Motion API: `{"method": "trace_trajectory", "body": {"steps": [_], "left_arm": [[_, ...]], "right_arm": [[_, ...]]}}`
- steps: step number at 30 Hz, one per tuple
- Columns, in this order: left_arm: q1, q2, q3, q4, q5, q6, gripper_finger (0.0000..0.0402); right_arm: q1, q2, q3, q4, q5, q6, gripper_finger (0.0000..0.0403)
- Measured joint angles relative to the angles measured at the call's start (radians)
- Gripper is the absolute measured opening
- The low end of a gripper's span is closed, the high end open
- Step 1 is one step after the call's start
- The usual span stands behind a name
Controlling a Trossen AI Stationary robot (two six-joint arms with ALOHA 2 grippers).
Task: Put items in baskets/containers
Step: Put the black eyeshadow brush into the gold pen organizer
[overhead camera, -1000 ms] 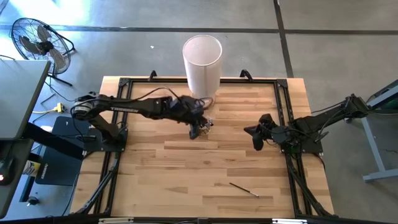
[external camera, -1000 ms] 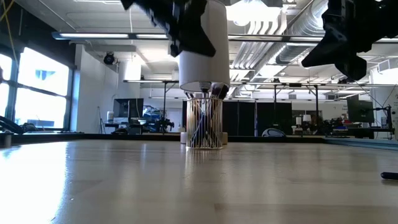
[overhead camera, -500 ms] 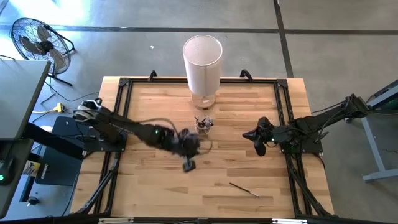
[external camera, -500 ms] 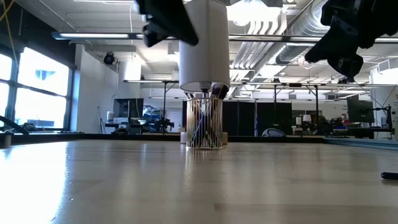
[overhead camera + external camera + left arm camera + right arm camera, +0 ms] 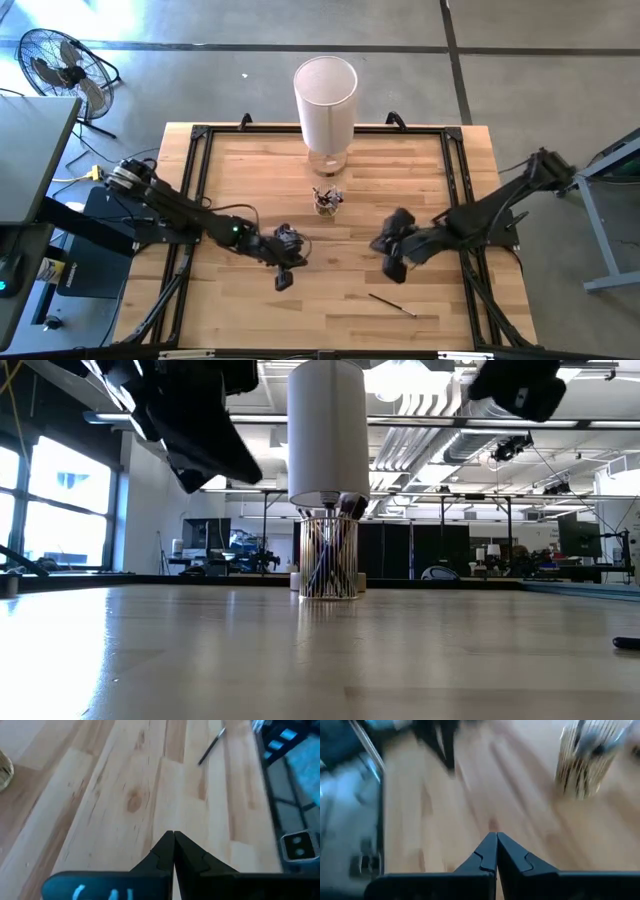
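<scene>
We see that the left gripper (image 5: pixel 282 281) has moved away from the gold wire cup (image 5: pixel 326 200). One second ago it was just over the cup, below the white cylinder (image 5: pixel 325 100); now it hangs nearer the table's front edge, with the cup well behind it and to its right. Its fingers (image 5: pixel 165 851), a little apart before, are now pressed together with nothing between them.

The right gripper (image 5: pixel 393 268) has also moved. Before, it waited near the right side of the table; now it has come forward and toward the middle, and the loose makeup brush (image 5: pixel 392 303) lies just in front of it.
</scene>
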Motion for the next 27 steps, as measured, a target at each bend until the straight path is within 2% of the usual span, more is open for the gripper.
{"method": "trace_trajectory", "body": {"steps": [5,8,13,17,21,27], "left_arm": [[0.002,-0.035,-0.015,0.012,0.047,0.036,0.0],[0.002,-0.037,-0.014,0.03,0.102,0.056,0.0],[0.002,-0.036,-0.015,0.041,0.179,0.101,0.0],[0.002,-0.036,-0.015,0.045,0.182,0.126,0.0],[0.002,-0.036,-0.015,0.053,0.179,0.127,0.0],[0.002,-0.036,-0.015,0.123,0.131,0.123,0.0]], "right_arm": [[0.048,0.224,0.263,-0.367,-0.15,0.158,0.0],[0.118,0.314,0.349,-0.486,-0.209,0.257,0.0],[0.268,0.389,0.381,-0.506,-0.216,0.501,0.0007],[0.383,0.419,0.38,-0.502,-0.219,0.636,0.0029],[0.462,0.45,0.38,-0.508,-0.199,0.651,0.0059],[0.51,0.519,0.38,-0.526,-0.206,0.561,0.0106]]}}
